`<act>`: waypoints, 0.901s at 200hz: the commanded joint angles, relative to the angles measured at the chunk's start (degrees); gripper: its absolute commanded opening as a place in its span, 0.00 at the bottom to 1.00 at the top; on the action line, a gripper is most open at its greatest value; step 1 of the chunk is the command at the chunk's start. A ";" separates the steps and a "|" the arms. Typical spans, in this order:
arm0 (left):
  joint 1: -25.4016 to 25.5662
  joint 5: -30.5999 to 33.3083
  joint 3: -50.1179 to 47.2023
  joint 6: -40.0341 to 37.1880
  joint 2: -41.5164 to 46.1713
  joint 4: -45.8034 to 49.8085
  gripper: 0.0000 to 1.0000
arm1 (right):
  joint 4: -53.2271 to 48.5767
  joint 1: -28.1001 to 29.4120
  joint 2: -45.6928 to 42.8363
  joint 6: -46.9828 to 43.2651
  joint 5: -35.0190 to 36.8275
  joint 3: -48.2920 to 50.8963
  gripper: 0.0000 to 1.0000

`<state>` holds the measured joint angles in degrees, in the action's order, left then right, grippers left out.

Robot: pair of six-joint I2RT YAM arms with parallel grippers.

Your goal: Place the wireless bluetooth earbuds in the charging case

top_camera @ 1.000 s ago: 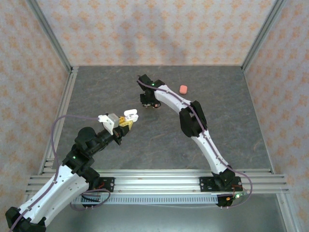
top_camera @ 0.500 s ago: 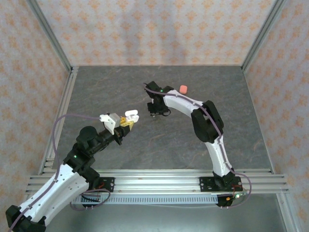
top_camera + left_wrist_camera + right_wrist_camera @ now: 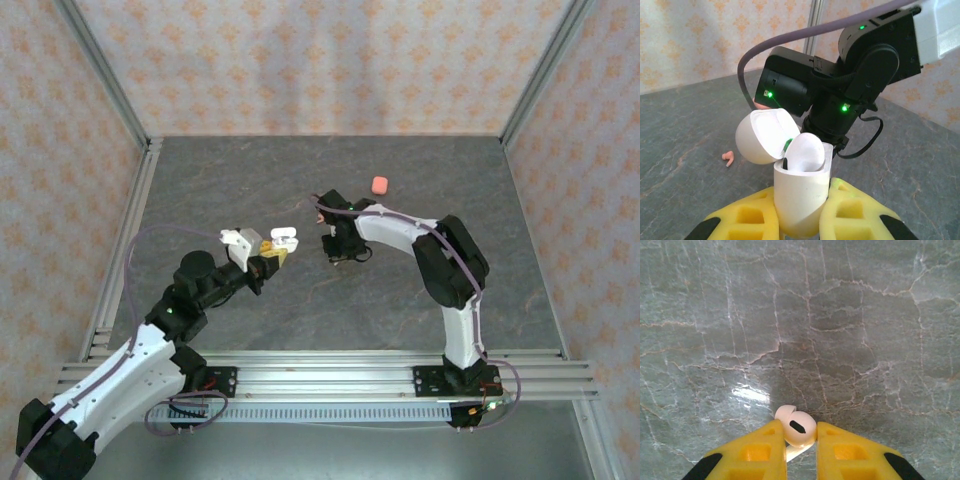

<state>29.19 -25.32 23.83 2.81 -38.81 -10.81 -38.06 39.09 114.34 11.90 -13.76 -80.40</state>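
My left gripper point(image 3: 270, 254) is shut on a white charging case point(image 3: 799, 172), held upright off the table with its lid point(image 3: 762, 137) swung open. One whitish earbud point(image 3: 805, 151) sits in the case. In the top view the case point(image 3: 284, 238) is just left of my right gripper point(image 3: 340, 250). In the right wrist view that gripper point(image 3: 801, 437) is shut on a second whitish earbud point(image 3: 799, 428), pinched between the yellow fingers point(image 3: 765, 450) above the stone table. A coral-pink earbud point(image 3: 728, 158) lies on the table right of the case.
A coral-pink case point(image 3: 380, 185) lies shut at the back of the grey stone table point(image 3: 500, 260). The right arm's black wrist point(image 3: 840, 95) hangs just right of the white case. Patterned walls and metal rails point(image 3: 130, 230) bound the table.
My right arm has swung nearer and rightward with the earbud, ending beside the held case. My left gripper has shifted the case slightly right.
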 commanded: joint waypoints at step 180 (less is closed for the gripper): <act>-0.07 -1.36 2.25 -1.10 -0.88 -1.17 0.00 | -13.25 2.22 -0.98 15.55 10.42 -8.94 0.51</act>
<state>29.19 -25.76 23.92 2.92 -39.53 -10.96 -46.87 41.12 111.98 24.03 -7.20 -86.72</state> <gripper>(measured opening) 0.167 0.509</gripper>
